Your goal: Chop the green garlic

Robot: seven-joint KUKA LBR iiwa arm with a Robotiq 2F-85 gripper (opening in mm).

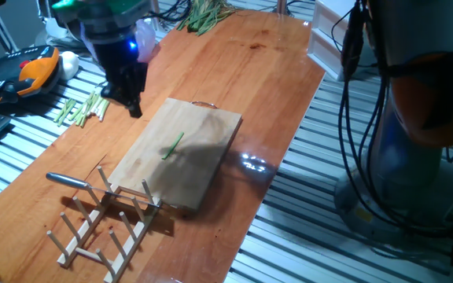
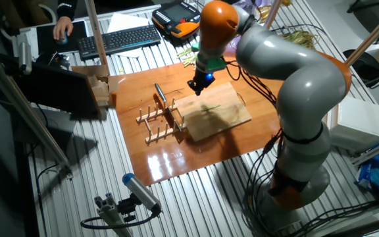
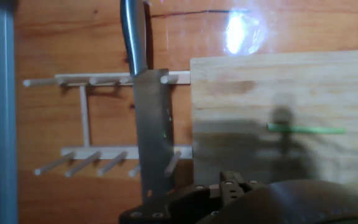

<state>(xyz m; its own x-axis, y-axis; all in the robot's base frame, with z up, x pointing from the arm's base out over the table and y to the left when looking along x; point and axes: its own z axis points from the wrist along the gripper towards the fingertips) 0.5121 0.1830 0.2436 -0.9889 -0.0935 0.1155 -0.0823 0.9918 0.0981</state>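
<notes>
The green garlic (image 1: pixel 173 146) is one thin bright green stalk lying on the wooden cutting board (image 1: pixel 203 126). It also shows in the other fixed view (image 2: pixel 210 107) and the hand view (image 3: pixel 306 130). My gripper (image 1: pixel 134 106) hangs above the table just off the board's far left corner, a short way from the stalk, and holds nothing. From the other side the gripper (image 2: pixel 198 83) is near the board's back edge. Its fingers look like one dark mass, and they are shut. A knife (image 3: pixel 153 130) rests on a wooden peg rack (image 1: pixel 104 224).
The knife's metal handle (image 1: pixel 69 179) sticks out left of the rack. A bunch of pale green stalk sections (image 1: pixel 81 110) lies left of the board. A heap of leafy stalks (image 1: pixel 203 16) lies at the table's far end. A pendant (image 1: pixel 34 71) sits at left.
</notes>
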